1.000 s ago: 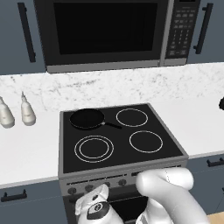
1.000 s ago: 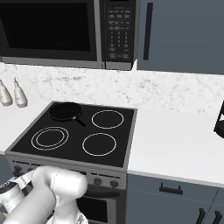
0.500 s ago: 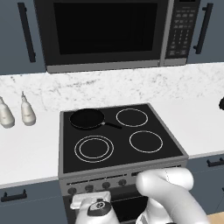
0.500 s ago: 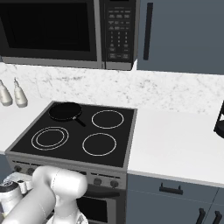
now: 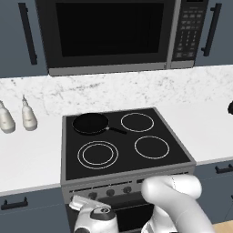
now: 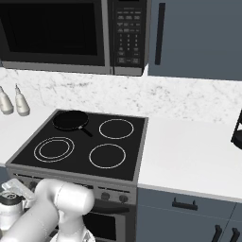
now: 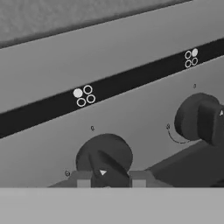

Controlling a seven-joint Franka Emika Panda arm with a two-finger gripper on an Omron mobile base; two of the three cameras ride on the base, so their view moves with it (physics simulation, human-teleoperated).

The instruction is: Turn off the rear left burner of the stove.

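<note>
Gripper at the knob
Gripper (image 5: 79,203) has dropped to the stove (image 5: 127,157) panel; jaws straddle the knob (image 7: 104,156), seemingly touching.

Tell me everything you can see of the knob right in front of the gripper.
The knob is a dark round dial with a raised grip bar across its face and a small white triangle on it, mounted on the stove's grey front panel. The bar sits diagonally in the tilted hand view. Above it, a marker of four small circles has one filled in. The gripper's fingertips stand on either side of its lower edge; contact is unclear.
</note>
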